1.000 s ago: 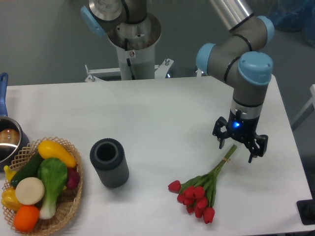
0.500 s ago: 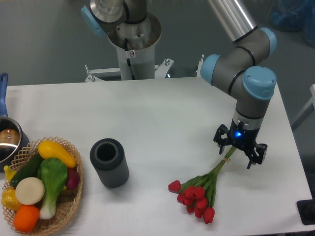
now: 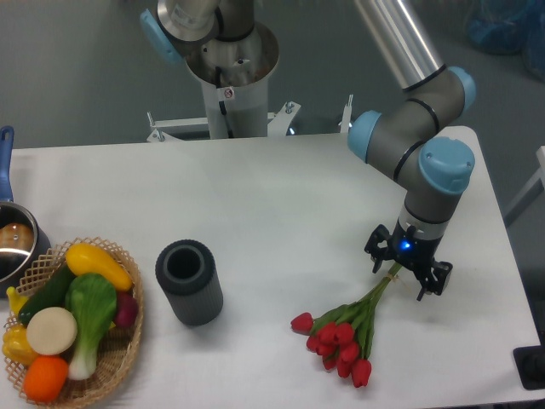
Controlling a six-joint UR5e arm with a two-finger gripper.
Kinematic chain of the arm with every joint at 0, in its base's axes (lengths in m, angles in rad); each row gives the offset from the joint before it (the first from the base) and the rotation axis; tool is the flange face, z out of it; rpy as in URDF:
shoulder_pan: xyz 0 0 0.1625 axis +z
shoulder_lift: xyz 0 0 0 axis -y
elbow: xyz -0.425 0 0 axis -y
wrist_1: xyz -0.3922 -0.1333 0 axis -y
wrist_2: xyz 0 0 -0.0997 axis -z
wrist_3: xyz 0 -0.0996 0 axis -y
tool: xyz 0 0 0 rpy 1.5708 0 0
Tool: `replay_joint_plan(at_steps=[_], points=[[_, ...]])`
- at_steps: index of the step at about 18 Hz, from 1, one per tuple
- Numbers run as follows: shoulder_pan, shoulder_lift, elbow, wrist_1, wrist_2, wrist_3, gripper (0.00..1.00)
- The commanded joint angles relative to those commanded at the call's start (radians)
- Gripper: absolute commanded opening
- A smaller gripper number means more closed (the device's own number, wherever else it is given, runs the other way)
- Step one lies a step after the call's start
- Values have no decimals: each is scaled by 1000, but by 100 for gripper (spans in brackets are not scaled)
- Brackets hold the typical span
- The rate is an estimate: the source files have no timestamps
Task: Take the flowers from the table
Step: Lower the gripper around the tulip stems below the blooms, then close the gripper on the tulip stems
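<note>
Red tulip buds, about eight of them, make up the flowers, one bunch lying flat on the white desk with green leaves and tied stems. The stem ends run up and to the right, straight into the gap of the jaws, while the buds lie below and to the left of them. The gripper hangs low over the stem tips with its jaws spread wide, one finger on each side of the stems and neither visibly pressing them, so it has hold of nothing.

Far to the left of the jaws stands one dark grey ribbed cylinder, upright, its open top showing a hollow inside. Farther left again sits one wicker basket filled with toy vegetables: yellow, green, white, orange and purple pieces can be told apart, roughly eight in all. Beyond it, at the desk's edge farthest from the jaws, one metal pot with a blue handle is partly cut off.
</note>
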Motion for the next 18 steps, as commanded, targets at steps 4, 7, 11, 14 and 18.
replay_joint_plan(at_steps=[4,7,11,14,18], points=[[-11,0,12,-31,0,-5,100],[-12,-8,9,-29,-2,-3,97],[-12,-20,15,-29,0,-2,84],[-11,-23,28,-31,-2,-2,61],[-11,-23,28,-31,-3,-2,40]])
